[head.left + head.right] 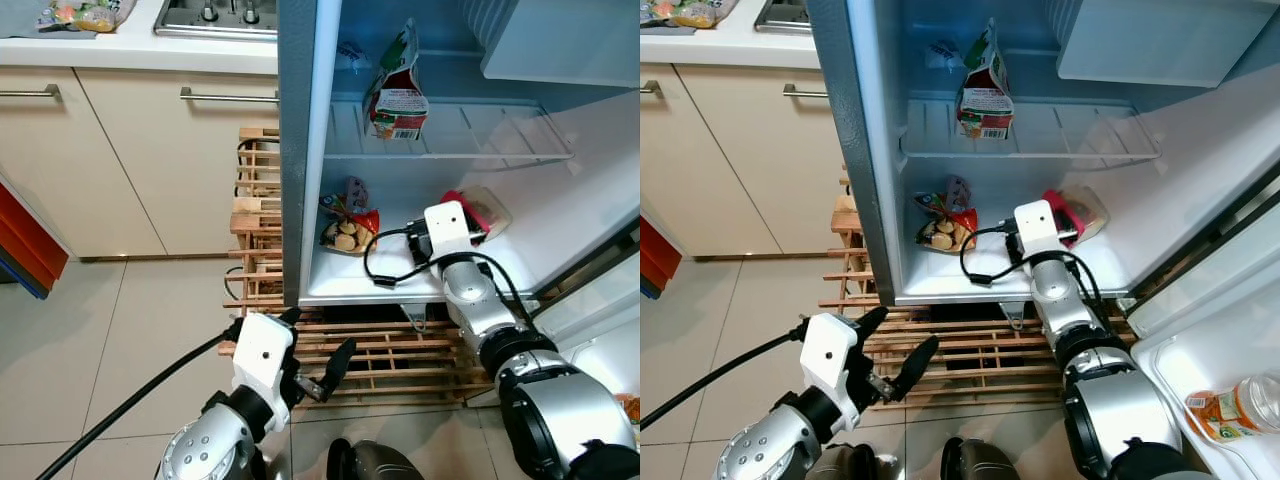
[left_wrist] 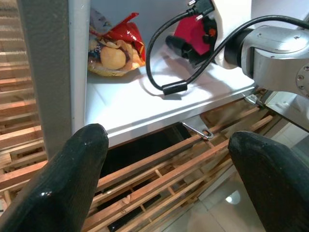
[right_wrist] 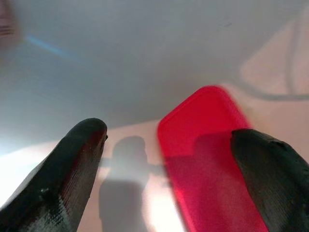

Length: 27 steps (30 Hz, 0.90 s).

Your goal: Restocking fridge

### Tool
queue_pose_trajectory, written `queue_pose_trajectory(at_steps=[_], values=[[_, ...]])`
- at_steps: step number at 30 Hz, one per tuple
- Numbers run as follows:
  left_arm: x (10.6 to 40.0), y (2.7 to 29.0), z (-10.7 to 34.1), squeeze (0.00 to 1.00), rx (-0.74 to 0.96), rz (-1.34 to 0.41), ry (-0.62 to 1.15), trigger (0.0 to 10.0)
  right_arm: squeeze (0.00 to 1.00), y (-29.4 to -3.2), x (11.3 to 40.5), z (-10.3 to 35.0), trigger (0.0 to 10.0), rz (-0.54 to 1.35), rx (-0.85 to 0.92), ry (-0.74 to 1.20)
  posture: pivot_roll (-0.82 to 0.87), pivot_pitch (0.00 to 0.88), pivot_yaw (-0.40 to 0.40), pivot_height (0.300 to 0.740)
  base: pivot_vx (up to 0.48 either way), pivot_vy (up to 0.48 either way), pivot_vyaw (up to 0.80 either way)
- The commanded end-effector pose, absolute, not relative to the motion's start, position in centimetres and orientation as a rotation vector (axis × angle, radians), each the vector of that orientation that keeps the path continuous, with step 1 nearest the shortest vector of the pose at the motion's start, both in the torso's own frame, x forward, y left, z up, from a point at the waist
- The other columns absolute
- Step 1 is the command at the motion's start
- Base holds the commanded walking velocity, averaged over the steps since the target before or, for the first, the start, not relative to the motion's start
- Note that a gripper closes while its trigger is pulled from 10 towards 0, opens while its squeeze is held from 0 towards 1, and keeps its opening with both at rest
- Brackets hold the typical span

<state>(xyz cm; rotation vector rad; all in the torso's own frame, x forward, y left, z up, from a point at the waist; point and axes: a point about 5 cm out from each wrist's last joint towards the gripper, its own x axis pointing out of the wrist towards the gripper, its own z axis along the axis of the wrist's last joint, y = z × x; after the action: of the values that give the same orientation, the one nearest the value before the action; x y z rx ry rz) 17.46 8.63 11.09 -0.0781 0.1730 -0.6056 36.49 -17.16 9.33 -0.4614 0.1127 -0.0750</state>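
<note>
Snacks in a bag [image 1: 346,232] are lying at the left edge of the fridge's bottom shelf [image 1: 340,285]. Left claw [image 1: 318,355] is hanging released below it; right claw [image 3: 169,159] is reaching released around the red-lidded container [image 3: 212,159] near the right edge.

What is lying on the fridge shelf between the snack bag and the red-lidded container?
The right gripper and its looping black cable lie between the snack bag and red-lidded container, as the left eye view shows.
</note>
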Motion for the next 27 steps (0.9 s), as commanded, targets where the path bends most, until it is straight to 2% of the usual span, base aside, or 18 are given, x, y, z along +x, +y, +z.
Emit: queue_pose_trajectory(at_steps=[1, 8, 14, 20, 27], values=[[17.4, 8.3, 11.0, 0.0, -0.087, -0.616, 0.184, 10.0, 0.0, -17.7, 36.6, 9.6, 10.0, -0.104, -0.485, 0.103, -0.03, 0.18, -0.089, 0.74, 0.0, 0.0, 0.0], [19.1, 8.0, 10.9, 0.0, -0.077, -0.641, 0.158, 10.0, 0.0, -17.8, 36.9, 10.4, 10.0, -0.096, -0.474, 0.065, -0.05, 0.115, -0.079, 0.74, 0.0, 0.0, 0.0], [22.0, 8.0, 10.9, 0.0, -0.048, -0.663, 0.122, 10.0, 0.0, -16.1, 36.8, 10.4, 10.0, -0.056, -0.289, 0.031, -0.07, 0.002, -0.053, 0.74, 0.0, 0.0, 0.0], [23.9, 8.2, 10.7, 0.0, -0.006, -0.674, 0.108, 10.0, 0.0, -15.2, 35.9, 9.8, 10.0, -0.055, -0.17, -0.01, -0.07, 0.0, -0.043, 0.74, 0.0, 0.0, 0.0], [26.5, 9.7, 10.1, 0.0, 0.021, -0.604, 0.106, 10.0, 0.0, -15.4, 32.6, 9.2, 10.0, -0.055, -0.072, -0.094, -0.11, 0.0, -0.023, 0.74, 0.0, 0.0, 0.0]])
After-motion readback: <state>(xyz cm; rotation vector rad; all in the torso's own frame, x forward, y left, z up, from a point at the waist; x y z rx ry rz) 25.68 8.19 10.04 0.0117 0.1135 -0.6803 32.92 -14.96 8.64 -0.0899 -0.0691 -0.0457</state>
